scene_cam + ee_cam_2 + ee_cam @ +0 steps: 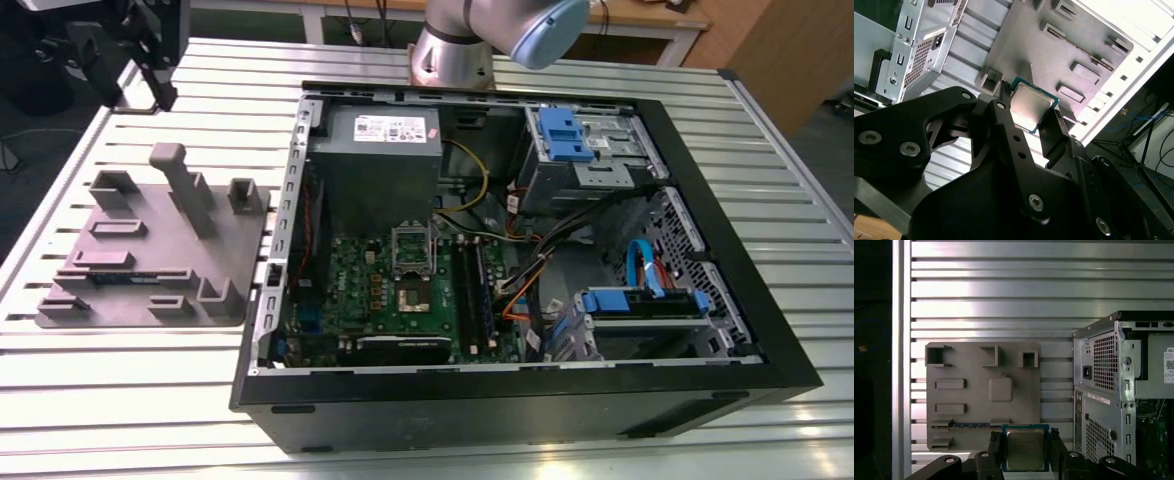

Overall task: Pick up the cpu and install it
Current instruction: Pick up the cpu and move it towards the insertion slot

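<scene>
Two black fingers (1054, 132) of the gripper (1029, 115) are clamped on opposite edges of the cpu (1030, 106), a small flat square chip with a shiny silver-grey metal top. Both wrist views show the chip held above the near edge of a grey moulded plastic tray (979, 390), which lies on the ribbed silver metal desk (1004, 290). Beside the tray, in the exterior view, stands an open black computer case (534, 385) with a green motherboard (360, 270) inside.
</scene>
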`<state>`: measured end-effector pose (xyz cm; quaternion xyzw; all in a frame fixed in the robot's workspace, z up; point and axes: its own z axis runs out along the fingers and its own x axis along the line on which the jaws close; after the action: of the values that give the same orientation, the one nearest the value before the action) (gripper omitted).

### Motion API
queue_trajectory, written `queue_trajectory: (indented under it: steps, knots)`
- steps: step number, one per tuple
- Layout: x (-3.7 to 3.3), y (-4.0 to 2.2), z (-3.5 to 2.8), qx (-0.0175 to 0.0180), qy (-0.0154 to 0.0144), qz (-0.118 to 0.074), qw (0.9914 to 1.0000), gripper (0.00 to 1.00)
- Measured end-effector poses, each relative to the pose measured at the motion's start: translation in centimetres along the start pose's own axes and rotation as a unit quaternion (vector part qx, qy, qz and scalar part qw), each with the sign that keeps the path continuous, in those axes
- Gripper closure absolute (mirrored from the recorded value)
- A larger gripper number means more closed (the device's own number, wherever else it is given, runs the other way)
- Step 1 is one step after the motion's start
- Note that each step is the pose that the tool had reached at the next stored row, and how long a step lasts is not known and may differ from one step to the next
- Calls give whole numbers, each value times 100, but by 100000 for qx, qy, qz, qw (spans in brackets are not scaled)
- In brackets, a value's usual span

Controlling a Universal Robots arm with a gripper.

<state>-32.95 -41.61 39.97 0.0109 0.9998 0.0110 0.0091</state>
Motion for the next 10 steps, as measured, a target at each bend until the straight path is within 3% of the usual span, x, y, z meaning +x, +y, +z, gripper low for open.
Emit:
queue_trajectory:
  steps: [10]
  knots:
    - [-74, 2, 2, 1, 2, 4, 100000, 53]
